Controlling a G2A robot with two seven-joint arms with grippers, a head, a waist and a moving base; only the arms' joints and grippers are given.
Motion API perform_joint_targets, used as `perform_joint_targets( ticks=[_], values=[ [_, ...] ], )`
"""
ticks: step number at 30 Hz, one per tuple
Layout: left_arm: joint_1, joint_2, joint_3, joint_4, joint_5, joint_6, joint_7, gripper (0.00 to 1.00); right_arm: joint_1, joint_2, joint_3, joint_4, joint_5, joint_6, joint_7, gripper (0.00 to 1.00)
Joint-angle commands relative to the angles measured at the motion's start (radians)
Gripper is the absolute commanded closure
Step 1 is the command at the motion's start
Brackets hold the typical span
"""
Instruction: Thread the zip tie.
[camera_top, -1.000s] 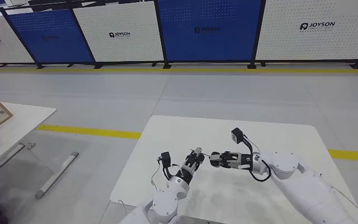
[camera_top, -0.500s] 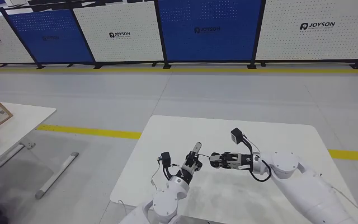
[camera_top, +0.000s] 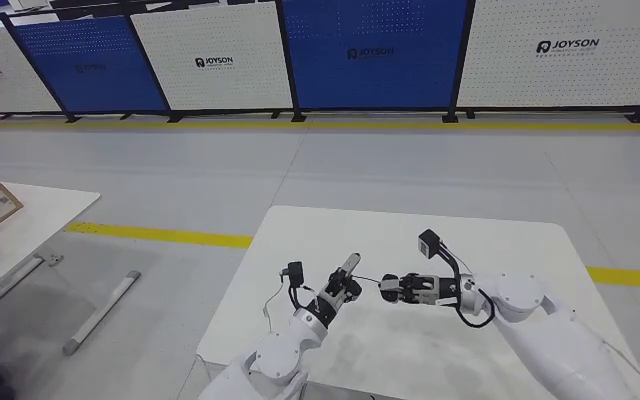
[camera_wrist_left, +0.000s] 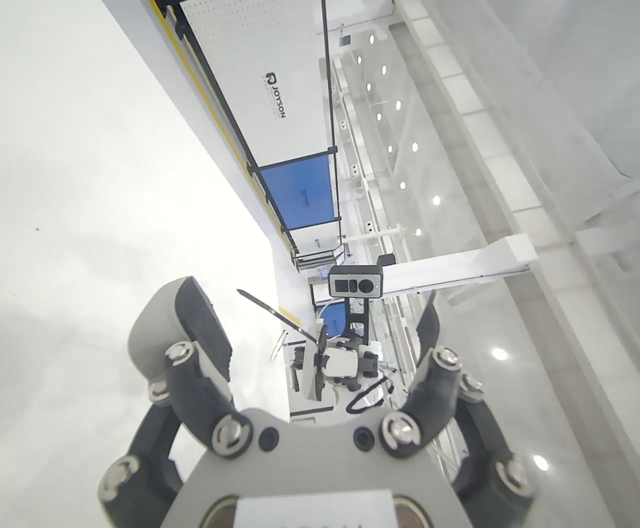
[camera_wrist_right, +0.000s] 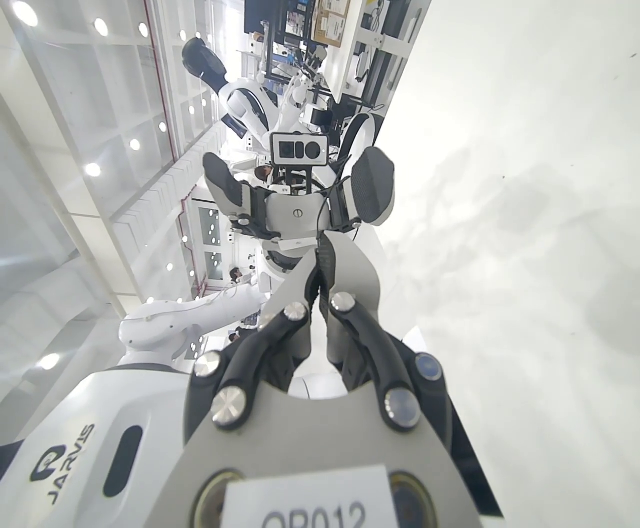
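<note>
Right hand (camera_wrist_right: 321, 252): clamped right down, pads pressed together, one end of the zip tie pinched between them, over the near middle of the worktop.
Zip tie (camera_wrist_left: 276, 315): thin dark strip poking straight out of the right hand, its pointed free tip aimed across at the left hand. In the top view the zip tie (camera_top: 368, 281) is a fine line bridging the small gap between the two hands. Whether the tip touches the left hand, I can't tell.
Left hand (camera_wrist_left: 312, 307): spread wide, dark pads well apart, nothing in its grasp, facing the right hand head-on.
The pairing: both hands nose to nose and near each other, the left hand (camera_top: 350, 274) on the robot's left, the right hand (camera_top: 388, 288) just beside it.
Worktop (camera_top: 520, 245): white, beneath both hands.
Beyond: a yellow floor line (camera_top: 150, 235) passing behind the worktop, a second white table (camera_top: 40, 215) well off to the left, blue and white partition panels (camera_top: 375, 50) along the far side.
</note>
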Motion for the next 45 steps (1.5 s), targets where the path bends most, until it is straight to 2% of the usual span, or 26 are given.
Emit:
perform_joint_targets(
  ticks=[1, 8, 10, 13, 15, 25, 34, 35, 36, 37, 38, 40, 42, 43, 45],
  values=[
    [0.000, 0.000, 0.001, -0.001, -0.002, 0.000, 0.002, 0.00, 0.000, 0.000, 0.000, 0.000, 0.000, 0.000, 0.000, 1.00],
    [0.000, 0.000, 0.001, -0.001, -0.002, 0.000, 0.002, 0.00, 0.000, 0.000, 0.000, 0.000, 0.000, 0.000, 0.000, 1.00],
    [0.000, -0.001, 0.003, 0.001, -0.003, -0.002, -0.003, 0.00, -0.011, 0.000, 0.000, -0.015, -0.017, 0.007, -0.029, 1.00],
    [0.004, 0.001, 0.004, 0.004, -0.003, -0.008, -0.069, 0.00, -0.020, -0.001, 0.004, -0.035, -0.032, 0.024, -0.040, 1.00],
    [0.010, 0.000, -0.007, 0.003, -0.026, -0.023, -0.063, 0.00, -0.021, -0.003, 0.009, -0.035, -0.033, 0.038, -0.041, 1.00],
    [0.009, -0.001, -0.007, 0.003, -0.025, -0.025, -0.060, 0.00, -0.021, -0.004, 0.011, -0.034, -0.034, 0.043, -0.042, 1.00],
    [-0.003, -0.009, -0.003, 0.028, 0.009, -0.035, -0.029, 0.00, -0.021, -0.004, 0.011, -0.034, -0.034, 0.043, -0.042, 1.00],
    [-0.003, -0.010, -0.003, 0.031, 0.016, -0.037, -0.030, 0.11, -0.021, -0.004, 0.011, -0.034, -0.034, 0.043, -0.042, 1.00],
    [-0.003, -0.010, -0.004, 0.034, 0.023, -0.040, -0.031, 0.43, -0.021, -0.004, 0.011, -0.034, -0.034, 0.043, -0.042, 1.00],
    [-0.004, -0.010, -0.004, 0.037, 0.029, -0.042, -0.031, 0.54, -0.021, -0.004, 0.011, -0.034, -0.034, 0.043, -0.042, 1.00],
    [-0.005, -0.010, -0.005, 0.043, 0.037, -0.042, -0.031, 0.58, -0.021, -0.004, 0.011, -0.034, -0.034, 0.043, -0.042, 1.00],
    [-0.008, -0.011, -0.005, 0.052, 0.047, -0.039, -0.036, 0.78, -0.021, -0.004, 0.011, -0.034, -0.034, 0.043, -0.042, 1.00],
    [-0.014, -0.012, -0.004, 0.061, 0.041, -0.018, -0.065, 0.96, -0.021, -0.004, 0.011, -0.034, -0.034, 0.043, -0.042, 1.00],
    [-0.017, -0.011, -0.007, 0.062, 0.036, -0.015, -0.076, 1.00, -0.021, -0.004, 0.011, -0.034, -0.034, 0.043, -0.042, 1.00],
    [-0.014, -0.011, -0.011, 0.061, 0.032, -0.019, -0.089, 1.00, -0.021, -0.004, 0.011, -0.034, -0.034, 0.043, -0.042, 1.00]
  ],
)
